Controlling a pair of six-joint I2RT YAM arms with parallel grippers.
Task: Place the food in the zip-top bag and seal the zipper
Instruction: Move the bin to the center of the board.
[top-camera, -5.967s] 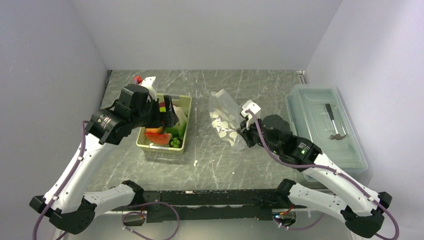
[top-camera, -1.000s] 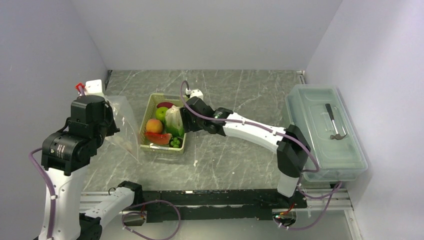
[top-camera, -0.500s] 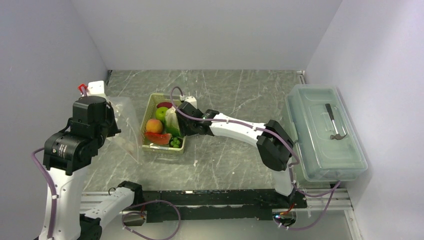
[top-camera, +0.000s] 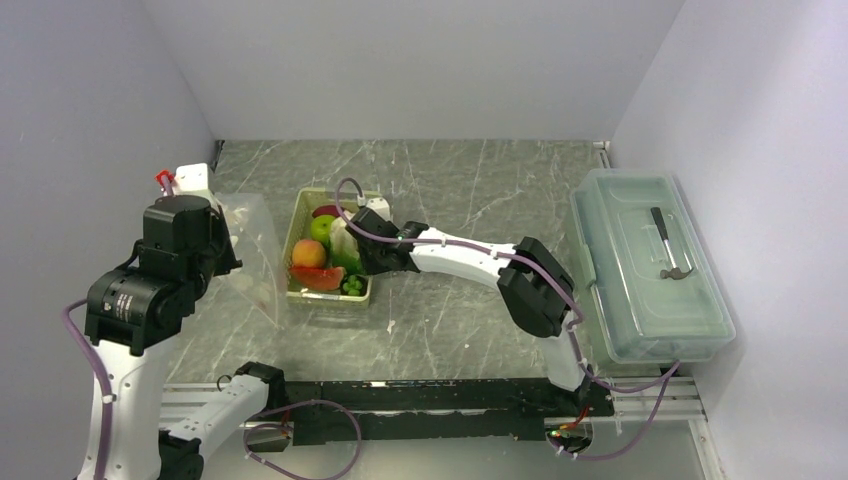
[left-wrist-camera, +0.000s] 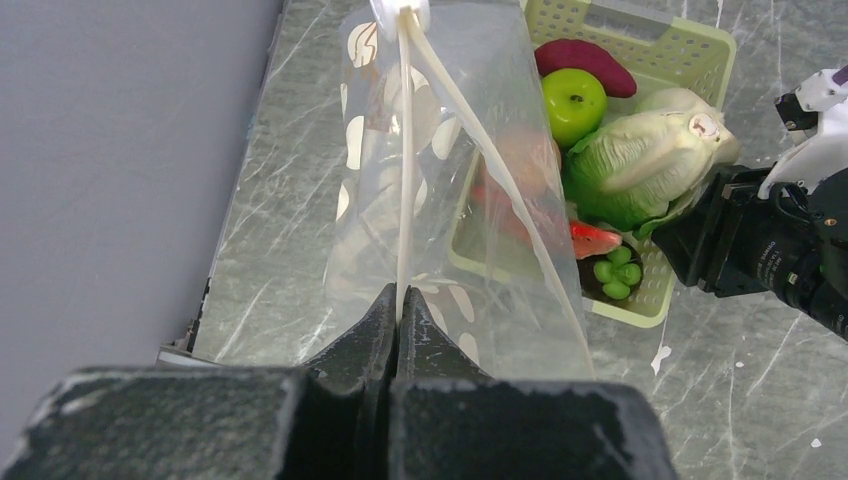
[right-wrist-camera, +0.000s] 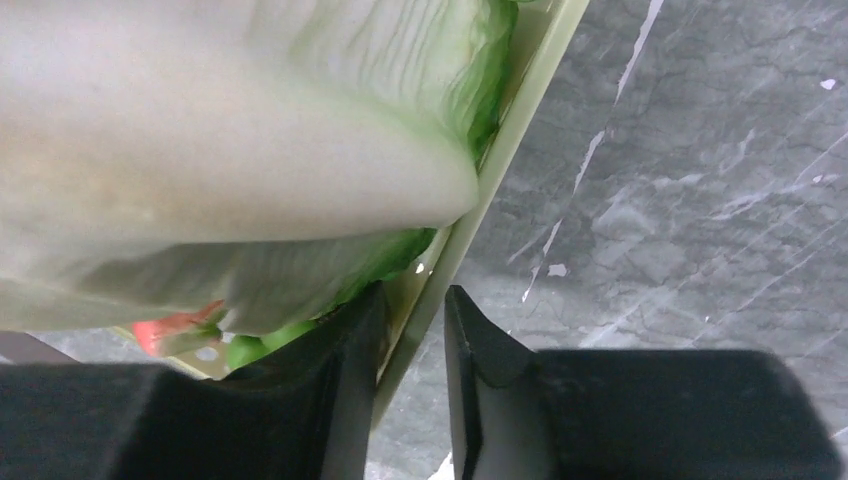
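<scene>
Left tool (left-wrist-camera: 397, 300) is closed on the clear, white-dotted plastic bag (left-wrist-camera: 440, 150), probably holding it up for filling. Right tool (right-wrist-camera: 412, 300) straddles the yellow-green plastic basket's (right-wrist-camera: 500, 150) wall; I cannot tell if it grips.

zip-top bag (left-wrist-camera: 370, 200): clear glossy plastic film, white dots, whitish zipper (left-wrist-camera: 403, 150) strip; basket (left-wrist-camera: 690, 50): matt yellow-green perforated plastic; lettuce (left-wrist-camera: 640, 150): ribbed, waxy plastic; green round fruit (left-wrist-camera: 574, 100): smooth, glossy; table (top-camera: 470, 180): grey marbled, smooth, faint sheen; lidded box (top-camera: 610, 215): translucent plastic
</scene>
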